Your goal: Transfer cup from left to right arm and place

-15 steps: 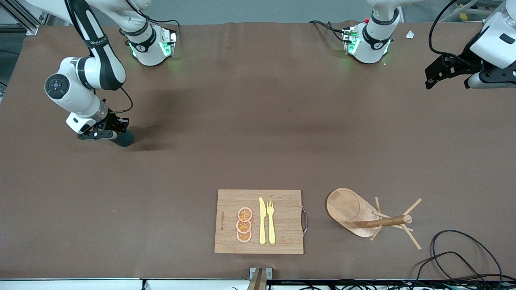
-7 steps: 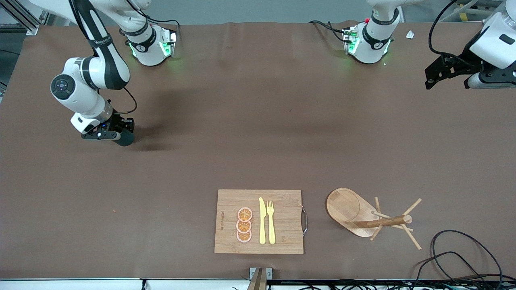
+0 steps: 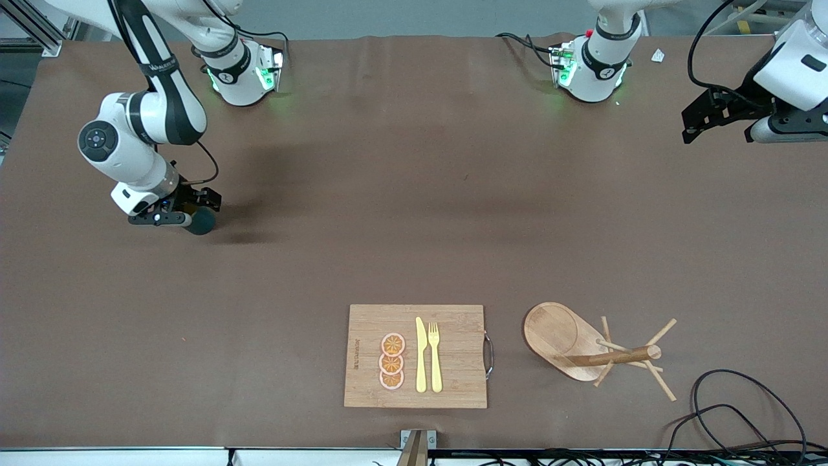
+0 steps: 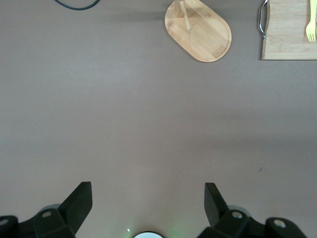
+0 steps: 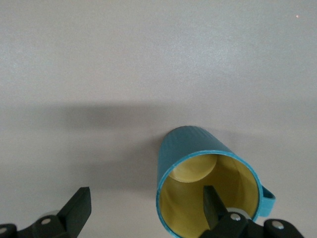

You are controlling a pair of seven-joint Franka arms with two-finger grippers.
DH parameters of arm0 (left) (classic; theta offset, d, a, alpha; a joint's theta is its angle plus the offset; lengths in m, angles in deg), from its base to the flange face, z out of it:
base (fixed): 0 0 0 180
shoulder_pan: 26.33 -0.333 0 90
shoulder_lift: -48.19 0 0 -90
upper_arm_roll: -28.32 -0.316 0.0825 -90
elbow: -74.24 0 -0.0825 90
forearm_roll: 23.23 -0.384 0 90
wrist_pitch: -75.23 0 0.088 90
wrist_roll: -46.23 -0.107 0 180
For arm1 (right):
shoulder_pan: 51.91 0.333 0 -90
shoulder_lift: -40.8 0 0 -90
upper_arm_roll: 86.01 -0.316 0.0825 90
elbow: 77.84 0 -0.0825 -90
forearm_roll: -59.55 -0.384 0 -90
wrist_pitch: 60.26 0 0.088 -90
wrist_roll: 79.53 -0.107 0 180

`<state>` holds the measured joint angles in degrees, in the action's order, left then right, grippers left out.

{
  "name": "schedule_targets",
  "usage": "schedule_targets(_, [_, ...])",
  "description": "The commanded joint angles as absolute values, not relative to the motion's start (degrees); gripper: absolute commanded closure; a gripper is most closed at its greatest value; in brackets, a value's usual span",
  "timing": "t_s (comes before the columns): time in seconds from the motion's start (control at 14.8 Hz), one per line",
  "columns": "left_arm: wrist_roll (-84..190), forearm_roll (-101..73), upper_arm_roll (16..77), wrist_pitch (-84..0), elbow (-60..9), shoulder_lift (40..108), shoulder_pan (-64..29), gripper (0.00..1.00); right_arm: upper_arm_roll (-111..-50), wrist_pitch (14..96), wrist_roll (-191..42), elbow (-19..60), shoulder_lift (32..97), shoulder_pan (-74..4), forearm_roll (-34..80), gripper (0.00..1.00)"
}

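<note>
Toward the right arm's end of the counter [image 3: 414, 213], seen from the front camera, the cup [image 3: 200, 222] stands upright on the brown surface, well apart from the cutting board [image 3: 415, 356] and the wooden mug tree [image 3: 598, 349], both nearer the camera. The right gripper [image 3: 184, 210] sits right over it, jaws apart. The left gripper [image 3: 702, 116] waits high over its own end, jaws wide and empty.

From the left wrist view, the open fingers [image 4: 79, 201] show over bare counter, with the mug tree and a corner of the cutting board far off; nothing there can interfere.

From the right wrist view, the risk is plain: one finger [image 5: 212, 201] hangs inside the cup's [image 5: 198, 148] yellow mouth, the other finger [image 5: 78, 206] stands clear outside. The wall looks released, with the handle [image 5: 267, 201] close by the gripper. If the arm pulls away sideways rather than straight up, I reckon that inner finger would catch the rim and tip or drag the cup; a slanted lift could do the same
</note>
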<state>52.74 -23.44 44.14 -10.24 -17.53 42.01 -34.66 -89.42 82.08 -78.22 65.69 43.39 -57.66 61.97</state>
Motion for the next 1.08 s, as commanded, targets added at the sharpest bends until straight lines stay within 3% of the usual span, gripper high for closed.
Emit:
schedule_targets(0.0, [52.47,-23.67,44.32,-10.37,-17.17,41.86,-34.94,0.00,-89.52,78.09,-78.92,63.24,42.74,-57.98,61.57,0.00])
schedule_targets(1.01, [51.59,-23.32,43.97,-10.29,-16.73,41.42,-35.12,0.00,-89.70,40.56,-78.39,25.46,42.04,-58.86,61.57,0.00])
